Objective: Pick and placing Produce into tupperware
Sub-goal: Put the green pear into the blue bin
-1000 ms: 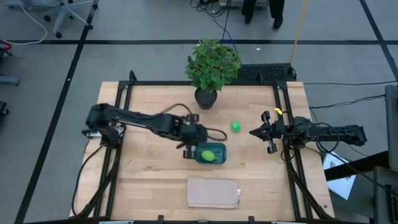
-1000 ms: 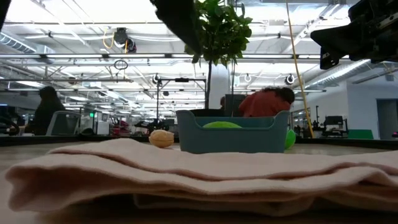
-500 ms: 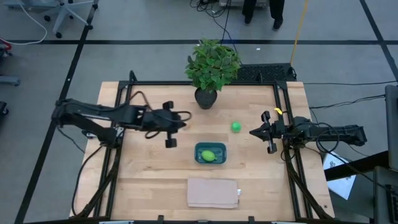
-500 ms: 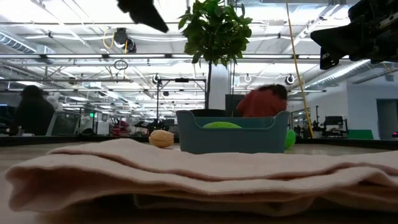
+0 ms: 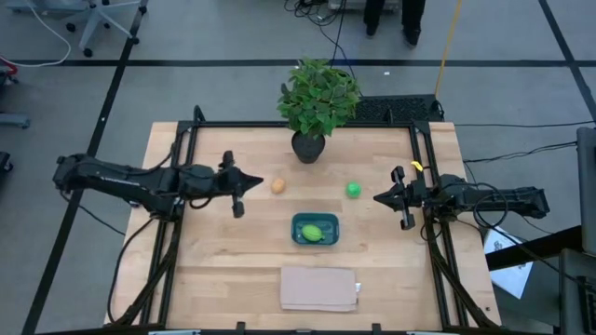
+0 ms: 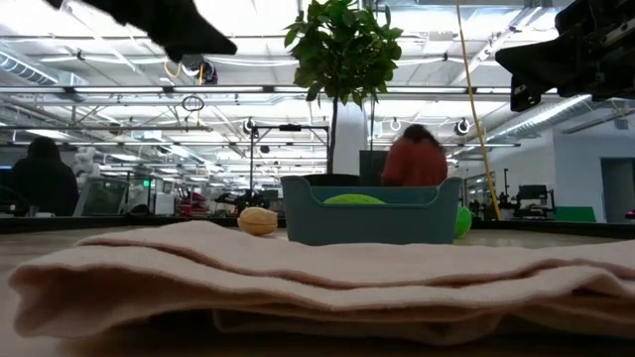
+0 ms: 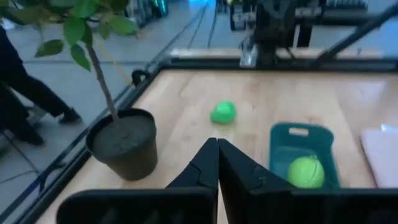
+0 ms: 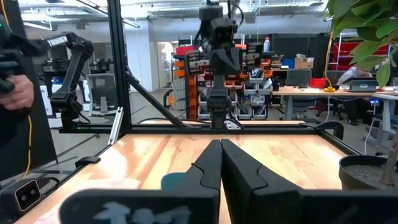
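Note:
The teal tupperware (image 5: 316, 229) stands on the table just in front of its middle, with the yellow-green oblong fruit (image 5: 315, 233) lying inside. The tan-orange egg-like piece (image 5: 277, 185) and the green ball (image 5: 354, 190) rest on the wood farther back. My left gripper (image 5: 255, 179) is shut and empty, just left of the egg-like piece and above the table. My right gripper (image 5: 376, 198) is shut and empty, right of the ball. The left wrist view shows the ball (image 7: 223, 112), the tupperware (image 7: 303, 155) and the fruit (image 7: 305, 172); its fingers hide the egg-like piece.
A leafy potted plant (image 5: 317, 102) stands at the table's far middle, its pot (image 5: 308, 147) behind the egg-like piece. A beige folded cloth (image 5: 319, 288) lies at the near edge, in front of the tupperware. A black frame borders the table. People show in the room beyond.
My left gripper has drawn back from the tupperware's left side, up and toward the table's left edge and slightly toward its far edge. The egg-like piece, earlier covered by the arm in the high view, now shows. The fruit stays in the tupperware.

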Action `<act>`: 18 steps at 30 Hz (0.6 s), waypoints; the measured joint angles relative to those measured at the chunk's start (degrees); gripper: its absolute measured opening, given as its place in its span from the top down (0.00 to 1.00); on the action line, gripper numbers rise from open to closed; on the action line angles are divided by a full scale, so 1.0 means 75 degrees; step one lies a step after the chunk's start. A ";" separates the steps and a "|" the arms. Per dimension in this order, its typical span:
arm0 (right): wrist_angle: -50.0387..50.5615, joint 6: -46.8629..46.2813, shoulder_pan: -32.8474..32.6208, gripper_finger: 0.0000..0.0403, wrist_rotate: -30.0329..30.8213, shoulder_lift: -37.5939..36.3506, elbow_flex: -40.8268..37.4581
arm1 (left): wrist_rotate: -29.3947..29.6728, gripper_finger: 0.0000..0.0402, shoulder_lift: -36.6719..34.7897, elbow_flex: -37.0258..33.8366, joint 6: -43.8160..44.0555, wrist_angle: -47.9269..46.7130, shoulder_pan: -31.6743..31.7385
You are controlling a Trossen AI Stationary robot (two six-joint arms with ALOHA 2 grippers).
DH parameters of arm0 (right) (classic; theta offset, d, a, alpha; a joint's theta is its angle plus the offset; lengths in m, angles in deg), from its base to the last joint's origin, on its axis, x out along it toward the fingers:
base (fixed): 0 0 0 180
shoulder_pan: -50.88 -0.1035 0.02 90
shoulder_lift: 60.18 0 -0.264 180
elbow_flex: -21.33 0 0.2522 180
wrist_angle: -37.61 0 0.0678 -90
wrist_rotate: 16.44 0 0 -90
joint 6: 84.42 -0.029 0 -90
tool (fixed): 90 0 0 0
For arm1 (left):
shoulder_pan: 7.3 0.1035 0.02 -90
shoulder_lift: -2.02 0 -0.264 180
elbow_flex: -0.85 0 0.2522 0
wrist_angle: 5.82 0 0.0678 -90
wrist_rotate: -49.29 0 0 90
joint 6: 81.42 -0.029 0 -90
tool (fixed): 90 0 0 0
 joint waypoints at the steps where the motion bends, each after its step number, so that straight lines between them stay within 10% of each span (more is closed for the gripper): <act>1: -0.0001 -0.0056 0.0000 1.00 -0.0001 0.0000 0.0001 | -0.0065 1.00 -0.0140 -0.0326 0.0003 0.0411 0.0004; 18: 0.0027 -0.0395 0.0001 1.00 0.0002 0.0017 0.0000 | -0.0582 0.99 -0.0767 -0.3654 0.0143 0.4622 -0.0006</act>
